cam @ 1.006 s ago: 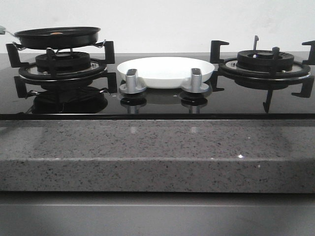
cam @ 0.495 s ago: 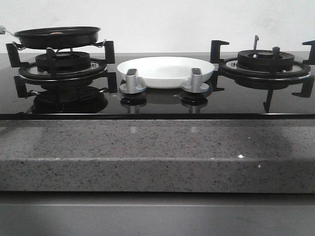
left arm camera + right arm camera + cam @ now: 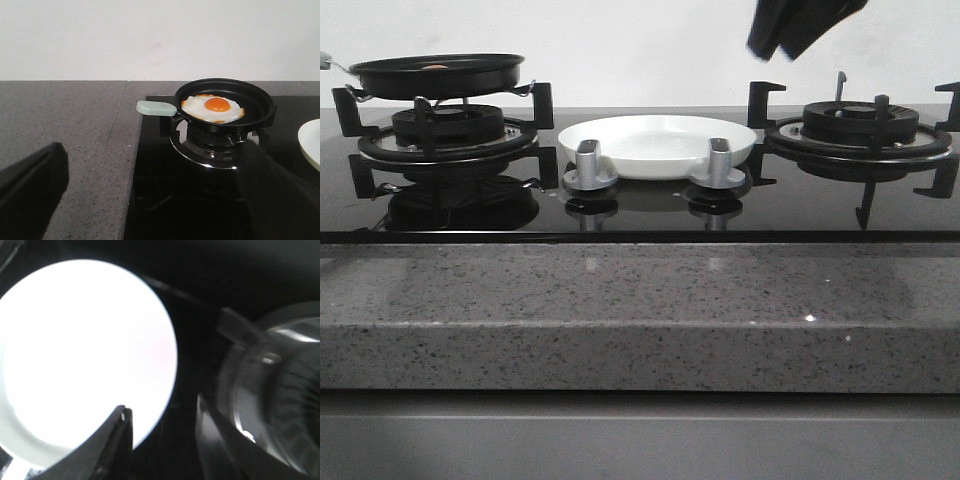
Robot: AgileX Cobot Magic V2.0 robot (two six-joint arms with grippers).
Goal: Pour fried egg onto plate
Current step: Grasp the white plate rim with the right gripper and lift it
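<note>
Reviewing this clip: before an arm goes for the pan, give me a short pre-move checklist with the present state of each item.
1. Fried egg lies flat inside the black pan: ok.
2. Pan sits on the left burner, pale green handle free of any gripper: ok.
3. Plate between the burners shows nothing on it: ok.
4. Left gripper open, away from the handle: ok.
5. Right gripper open, holding nothing, above the plate's edge: ok.
6. Whether the egg is stuck to the pan: cannot tell.
</note>
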